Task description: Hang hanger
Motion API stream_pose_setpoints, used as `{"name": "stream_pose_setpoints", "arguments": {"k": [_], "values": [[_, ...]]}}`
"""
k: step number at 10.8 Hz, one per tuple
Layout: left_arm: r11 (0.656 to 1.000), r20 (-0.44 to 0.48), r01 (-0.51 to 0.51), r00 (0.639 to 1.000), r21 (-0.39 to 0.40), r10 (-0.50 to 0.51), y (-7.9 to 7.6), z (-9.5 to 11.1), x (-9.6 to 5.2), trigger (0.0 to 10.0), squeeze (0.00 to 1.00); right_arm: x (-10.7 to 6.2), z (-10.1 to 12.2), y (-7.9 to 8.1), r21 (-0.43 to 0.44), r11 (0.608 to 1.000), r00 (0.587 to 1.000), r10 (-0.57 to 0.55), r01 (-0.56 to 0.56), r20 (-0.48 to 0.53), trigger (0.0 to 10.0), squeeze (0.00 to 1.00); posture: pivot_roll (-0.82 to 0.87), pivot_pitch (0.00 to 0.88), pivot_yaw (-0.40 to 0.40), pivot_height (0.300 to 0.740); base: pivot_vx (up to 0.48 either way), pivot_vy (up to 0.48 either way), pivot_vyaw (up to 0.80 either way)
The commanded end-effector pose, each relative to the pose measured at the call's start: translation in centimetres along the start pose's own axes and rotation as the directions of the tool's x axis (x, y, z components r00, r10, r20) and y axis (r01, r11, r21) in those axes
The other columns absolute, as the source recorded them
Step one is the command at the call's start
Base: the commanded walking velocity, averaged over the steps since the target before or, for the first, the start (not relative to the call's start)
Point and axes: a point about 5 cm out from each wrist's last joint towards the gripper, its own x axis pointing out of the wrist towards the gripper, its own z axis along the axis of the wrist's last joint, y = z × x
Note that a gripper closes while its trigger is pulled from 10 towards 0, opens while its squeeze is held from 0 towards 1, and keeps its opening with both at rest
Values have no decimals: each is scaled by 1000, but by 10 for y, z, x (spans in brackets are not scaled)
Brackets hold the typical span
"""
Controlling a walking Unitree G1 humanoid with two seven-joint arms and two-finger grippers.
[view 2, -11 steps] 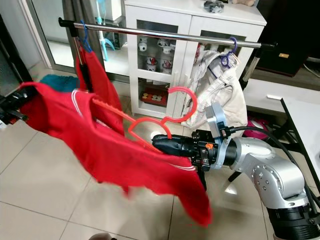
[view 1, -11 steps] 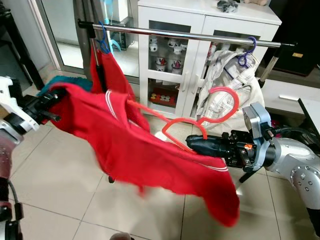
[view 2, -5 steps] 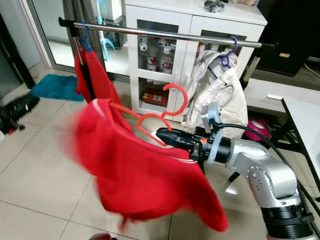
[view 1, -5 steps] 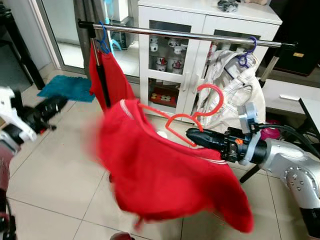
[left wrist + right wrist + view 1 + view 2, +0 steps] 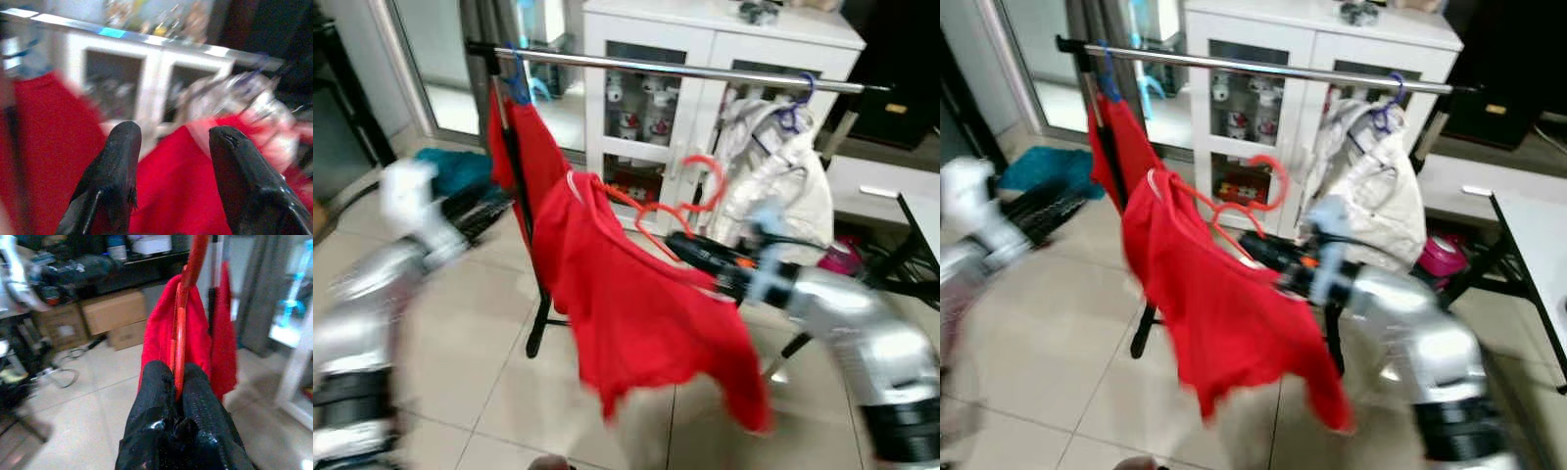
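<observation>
Below the rail (image 5: 685,70), right hand (image 5: 177,387) clamping red hanger (image 5: 651,208) with shirt (image 5: 636,304), left hand (image 5: 171,161) open, empty

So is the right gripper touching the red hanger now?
Touching. In the right wrist view the right gripper is shut on the red hanger; its wire runs down between the two black fingers with no gap.

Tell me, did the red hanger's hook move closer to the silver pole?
Yes. The red hanger, held by the right gripper, has moved forward toward the silver pole since a second ago, and its hook now overlaps the white cabinet door.
</observation>
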Motion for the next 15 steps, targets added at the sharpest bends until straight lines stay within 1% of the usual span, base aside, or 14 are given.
{"name": "stream_pose_setpoints", "arguments": {"k": [1,2,3,4,5,6,7,8,9,13,15], "values": [[999,5,42,999,-21,-42,-14,0,10,10000,722,5,10,0,-49,998,998,-36,38,45,10000,0,55,0,-30,740,0,0,0],[995,-10,65,998,-74,-66,-27,-7,17,10000,267,11,10,5,-70,995,997,-60,64,54,10000,0,49,0,-26,740,0,0,0],[988,-11,90,996,-130,-92,-38,-10,21,10000,0,15,12,9,-84,993,995,-74,80,70,10000,0,46,0,-24,740,0,0,0],[989,-56,85,994,-124,-93,-42,-16,23,10000,0,17,13,12,-88,993,994,-73,80,86,10000,0,47,0,-22,740,0,0,0],[988,-74,92,992,-122,-102,-44,-20,25,10000,0,19,14,16,-92,993,994,-58,67,95,10000,0,47,0,-19,740,0,0,0],[992,-104,78,991,-97,-88,-43,-22,28,10000,0,20,14,19,-101,993,994,-42,52,97,10000,0,49,0,-16,740,0,0,0],[998,-119,46,992,-44,-51,-38,-23,33,10000,0,20,15,20,-104,994,995,-29,40,99,10000,0,49,0,-15,740,0,0,0],[1000,-137,11,991,9,-9,-33,-25,37,2000,0,20,15,22,-104,994,995,-11,22,103,10000,0,48,0,-11,740,0,0,0],[1000,-140,4,990,15,-1,-32,-25,39,0,0,20,16,24,-103,995,994,-2,12,105,10000,0,47,0,-10,740,0,0,0],[999,-145,25,989,20,-21,-31,-29,46,0,0,20,16,27,-101,995,994,14,-3,108,10000,0,47,0,-4,740,0,0,0],[999,-131,40,991,17,-38,-31,-28,47,0,0,21,16,28,-98,995,994,21,-10,107,10000,0,46,0,-2,740,0,0,0]]}}
